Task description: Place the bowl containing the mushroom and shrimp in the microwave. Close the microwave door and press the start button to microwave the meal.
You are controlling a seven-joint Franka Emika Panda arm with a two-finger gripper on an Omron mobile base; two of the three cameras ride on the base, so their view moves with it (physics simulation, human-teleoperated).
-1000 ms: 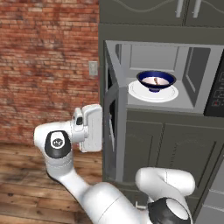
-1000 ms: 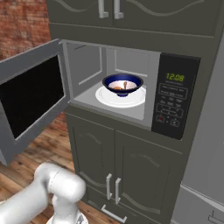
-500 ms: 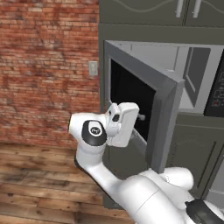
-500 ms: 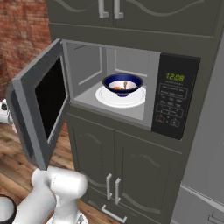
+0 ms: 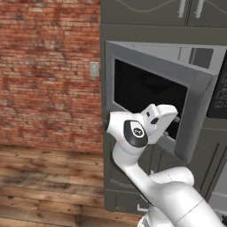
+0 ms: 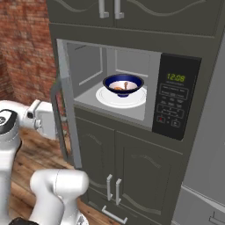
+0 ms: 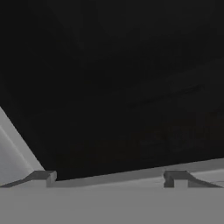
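In the left base view the white arm rises from the lower right, bends at a dark elbow joint near centre frame, and reaches its hand up and right against the outer face of the microwave door (image 5: 150,95). The gripper (image 5: 174,126) sits at the door's lower edge, right of centre. In the hand view the two grey fingertips (image 7: 41,176) stand far apart at the bottom corners, spread wide with nothing between them, and the door's dark glass (image 7: 113,87) lies just ahead of them.

In the right base view the hand shows at the left edge, behind the door (image 6: 66,110), which stands edge-on and half open with its bar handle on the left side. The microwave (image 6: 132,88) occupies the upper centre, its black keypad panel (image 6: 173,103) to the right showing a green clock. Grey cabinet doors (image 6: 114,171) lie beneath, and a brick wall (image 5: 48,75) fills the left of the left base view.

The bowl (image 6: 123,83) rests on the white turntable plate (image 6: 105,97) inside the cavity, with the shrimp (image 6: 118,87) and the mushroom (image 6: 126,84) as small pieces inside it. The door stands between the gripper and the bowl.
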